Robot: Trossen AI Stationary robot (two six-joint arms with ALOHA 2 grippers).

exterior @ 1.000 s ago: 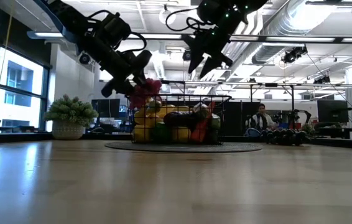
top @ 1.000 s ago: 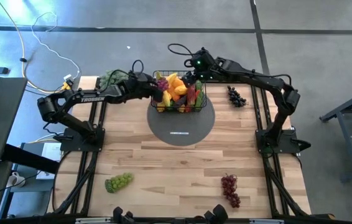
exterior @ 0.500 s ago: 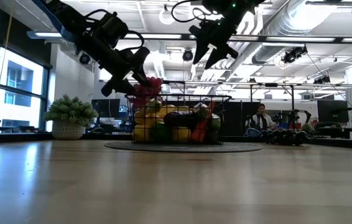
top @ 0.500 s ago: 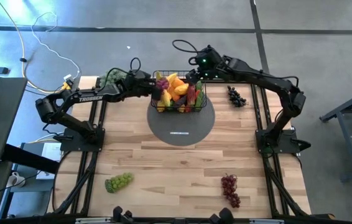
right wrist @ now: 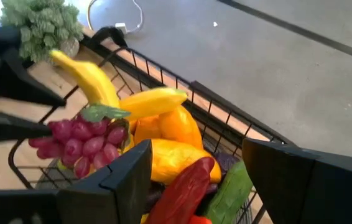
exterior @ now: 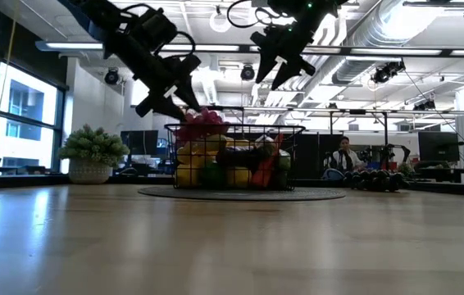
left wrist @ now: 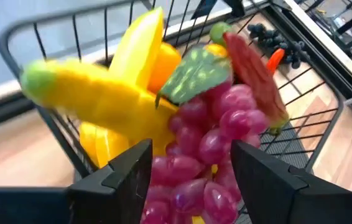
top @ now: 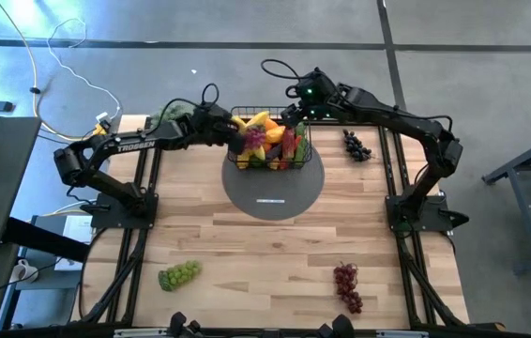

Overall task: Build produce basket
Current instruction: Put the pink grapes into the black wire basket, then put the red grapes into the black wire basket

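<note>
Since a second earlier, the left gripper had let go of the purple grapes and lifted, its fingers spread above the basket at the table's twelve o'clock edge. The grapes lay on the heaped produce. The right gripper, fingers apart and empty, had risen slightly at the basket's one o'clock.

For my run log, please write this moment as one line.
left gripper: open above pink grapes in basket | right gripper: open over basket | loose: green grapes, red grapes, dark grapes
</note>
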